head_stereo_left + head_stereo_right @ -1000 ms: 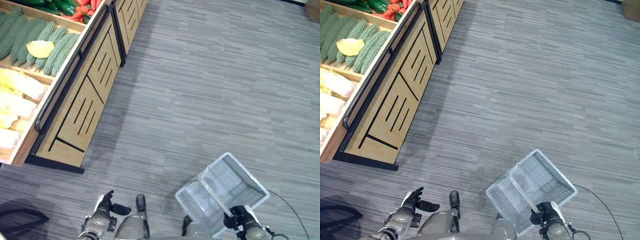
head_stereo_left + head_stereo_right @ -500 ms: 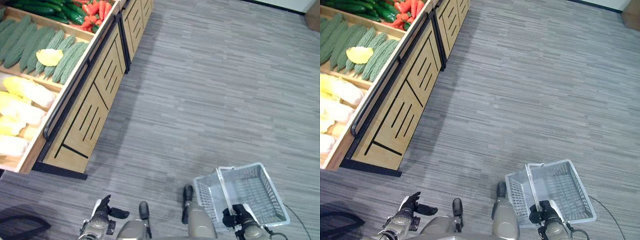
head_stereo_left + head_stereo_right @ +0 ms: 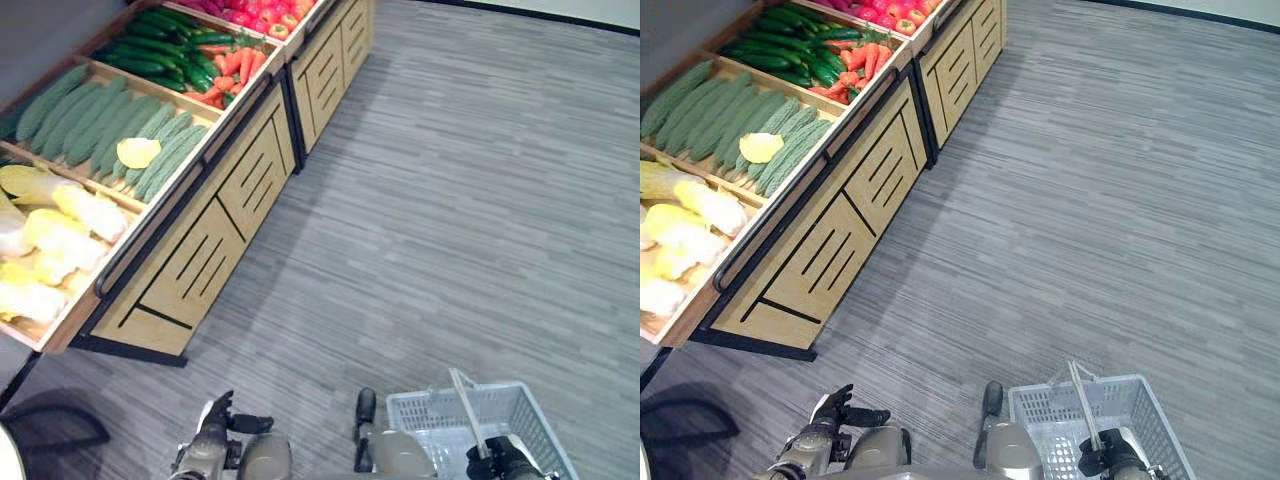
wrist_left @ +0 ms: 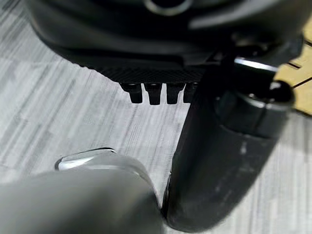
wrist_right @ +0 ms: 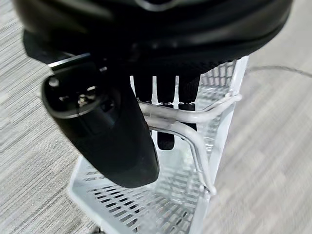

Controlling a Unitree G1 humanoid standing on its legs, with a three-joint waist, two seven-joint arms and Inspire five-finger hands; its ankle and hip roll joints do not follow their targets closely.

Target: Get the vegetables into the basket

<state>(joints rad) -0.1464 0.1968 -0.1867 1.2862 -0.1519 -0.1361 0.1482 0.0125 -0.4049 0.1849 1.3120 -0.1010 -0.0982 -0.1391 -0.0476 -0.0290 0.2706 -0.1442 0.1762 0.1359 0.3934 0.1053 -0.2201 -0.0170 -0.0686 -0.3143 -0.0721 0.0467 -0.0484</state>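
My right hand (image 5: 107, 131) was curled round the handle (image 5: 170, 119) of the empty basket (image 3: 500, 415), carrying it at five o'clock. The vegetables (image 3: 120, 130) lay on the wooden stand (image 3: 215, 225) at ten o'clock. My left hand (image 3: 215, 435) hung spread and free, presumably for picking.
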